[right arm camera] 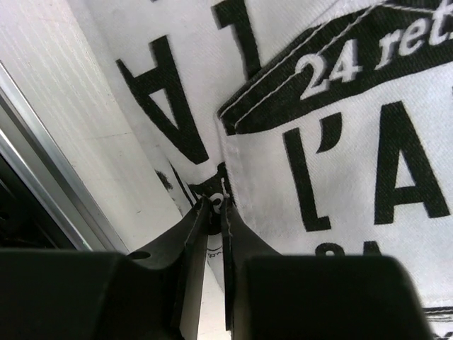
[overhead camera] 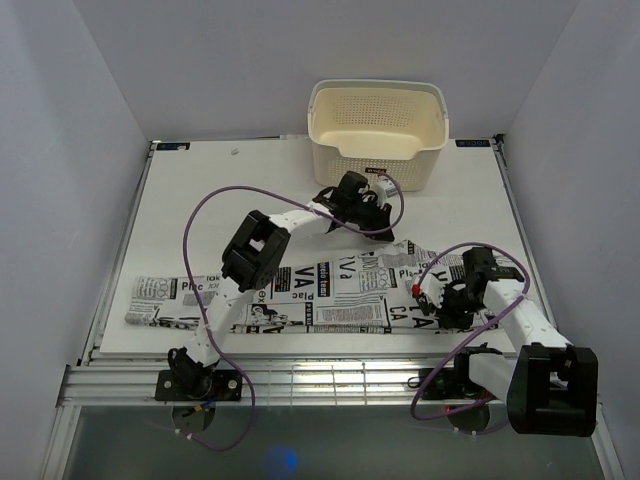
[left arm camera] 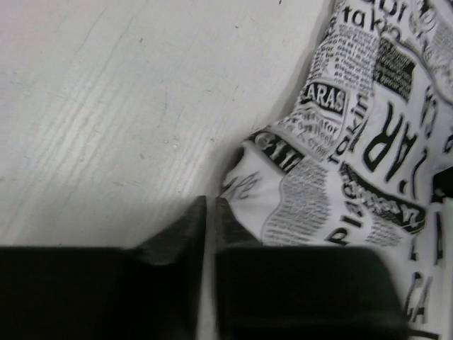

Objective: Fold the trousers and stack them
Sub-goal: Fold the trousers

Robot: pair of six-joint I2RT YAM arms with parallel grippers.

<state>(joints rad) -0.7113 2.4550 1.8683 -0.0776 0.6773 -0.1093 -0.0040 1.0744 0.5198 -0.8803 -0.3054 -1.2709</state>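
The trousers [overhead camera: 330, 295], white cloth with black newspaper print, lie spread across the near part of the table from left to right. My right gripper [overhead camera: 438, 300] is at their right end. In the right wrist view it [right arm camera: 214, 205] is shut on an edge of the trousers [right arm camera: 340, 142], just above the table. My left gripper [overhead camera: 382, 212] is over the table between the basket and the trousers' upper right corner. In the left wrist view it [left arm camera: 211, 202] is shut, and a corner of the trousers [left arm camera: 354, 156] lies just beyond its fingertips. No cloth shows between those fingers.
A cream perforated plastic basket [overhead camera: 378, 150] stands at the back of the white table [overhead camera: 220, 190], just behind my left gripper. A metal rail [overhead camera: 330, 375] runs along the table's near edge, close to my right gripper, and also shows in the right wrist view [right arm camera: 42, 177].
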